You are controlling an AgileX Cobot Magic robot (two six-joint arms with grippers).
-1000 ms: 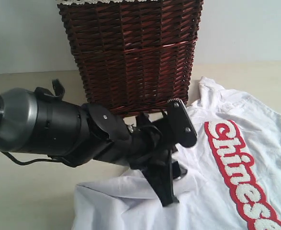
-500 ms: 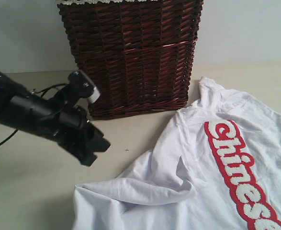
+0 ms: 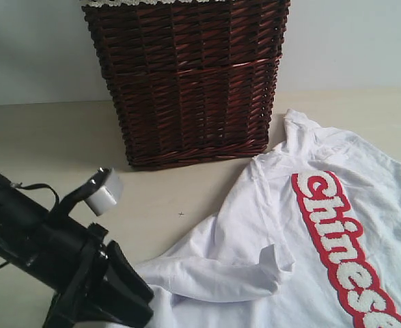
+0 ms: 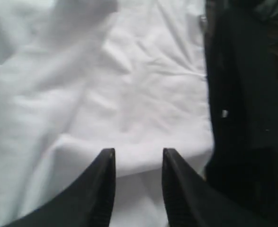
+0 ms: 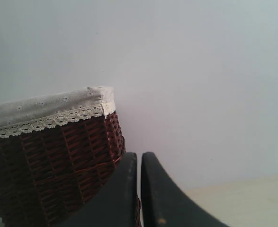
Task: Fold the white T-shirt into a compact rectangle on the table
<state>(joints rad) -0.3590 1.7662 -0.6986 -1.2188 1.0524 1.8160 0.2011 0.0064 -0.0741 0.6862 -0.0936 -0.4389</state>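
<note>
On the cream table (image 3: 50, 137) the white T-shirt (image 3: 268, 205) lies rumpled — left gripper (image 4: 138, 158) parted, right gripper (image 5: 139, 158) closed.

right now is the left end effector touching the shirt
Cannot tell. Left wrist view shows the end effector open over a shirt fold, contact unclear; the exterior view hides its tips.
</note>
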